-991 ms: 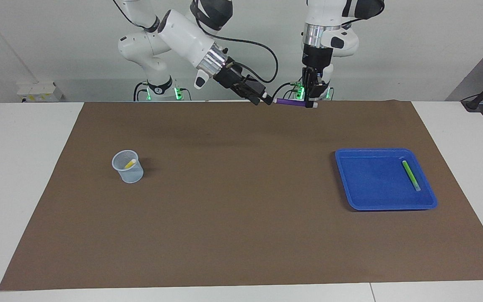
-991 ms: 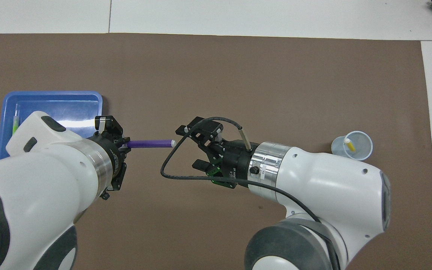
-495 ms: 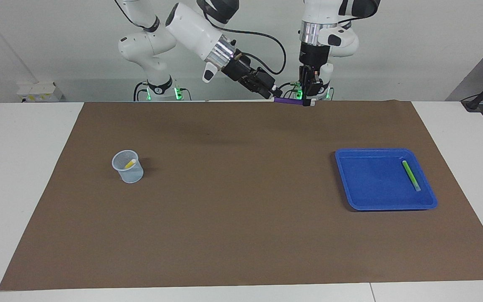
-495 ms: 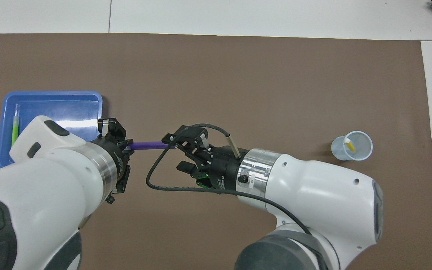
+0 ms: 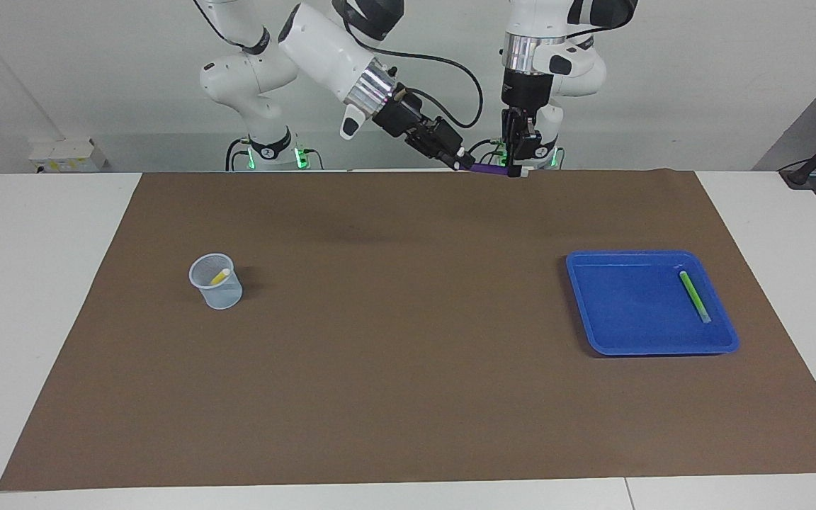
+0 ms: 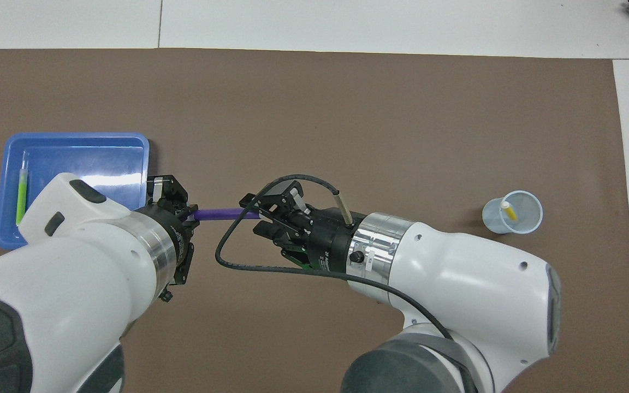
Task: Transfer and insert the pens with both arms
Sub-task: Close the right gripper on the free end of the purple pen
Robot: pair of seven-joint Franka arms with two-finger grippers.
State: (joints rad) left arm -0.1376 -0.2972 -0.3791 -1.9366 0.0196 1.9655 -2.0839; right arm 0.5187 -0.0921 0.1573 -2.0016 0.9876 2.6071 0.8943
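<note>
Purple pen hangs level in the air at the top centre of the facing view, over the edge of the brown mat nearest the robots. At one end the left gripper points straight down, clamped tight on the pen. At the other end the right gripper comes in at a slant; its fingers sit around the pen's tip, though whether they are actually pinching it cannot be told. From overhead, the pen bridges the two black grippers at centre-left. Green pen lies in the blue tray at the right of the facing view. Yellow pen leans inside the clear cup at the left.
</note>
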